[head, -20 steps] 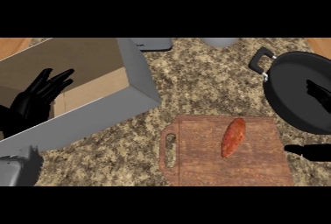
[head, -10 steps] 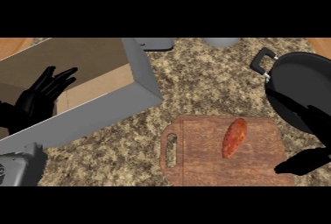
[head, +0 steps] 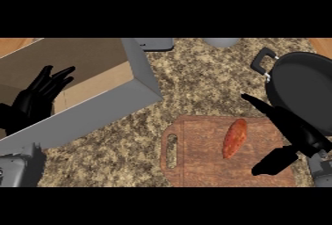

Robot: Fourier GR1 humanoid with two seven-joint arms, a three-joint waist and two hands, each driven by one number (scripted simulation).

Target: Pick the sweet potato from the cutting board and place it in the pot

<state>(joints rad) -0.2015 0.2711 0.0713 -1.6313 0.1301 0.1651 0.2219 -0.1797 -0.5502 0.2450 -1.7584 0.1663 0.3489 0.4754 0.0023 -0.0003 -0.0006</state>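
Right hand (head: 295,132): newly swung in over the board's (head: 201,169) right edge, fingers spread wide, holding nothing, just beside the sweet potato (head: 235,138) lying untouched mid-board; grasp pending, pot (head: 304,88) close behind; left hand (head: 37,94) resting open.

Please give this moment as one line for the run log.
right hand: open, beside sweet potato, not touching | sweet potato: on cutting board | pot: holds nothing visible | left hand: open, resting
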